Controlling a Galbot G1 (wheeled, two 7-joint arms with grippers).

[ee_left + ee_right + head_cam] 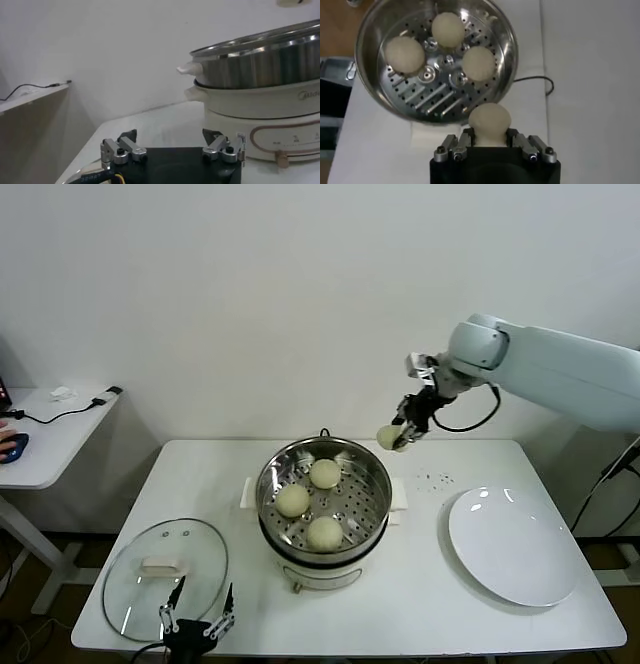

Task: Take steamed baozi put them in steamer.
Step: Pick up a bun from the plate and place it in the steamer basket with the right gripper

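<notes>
While the fourth bun is carried above the desk, the scene is recorded as follows.

Right end effector: closed on one small round cream-white dough bun, which is gripped between the two fingers and held in the air behind and to the right of the steamer rim, not yet over the basket.

Steamer: the round shiny stainless-steel pot with perforated floor and white base is stood at the middle of the white desk; three cream-white buns are already laid on its floor, spaced apart, with free floor left on the right side.

Plate: the flat round white plate is seen bare at the right of the steamer.

Lid: the round glass lid with white handle is laid flat at the left of the steamer.

Left end effector: parked low at the near edge of the desk beside the lid, fingers spread wide, nothing held.

Step judged: the last bun is being brought over for release.

Risk, release too early: the bun could be dropped onto the rim or the desk, since it is still outside the pot.

Risk, crowding: a bun already placed could be struck if the descent is aimed at the occupied side.

Risk, grip: the soft dough could be dented or could stick to a finger on release.
</notes>
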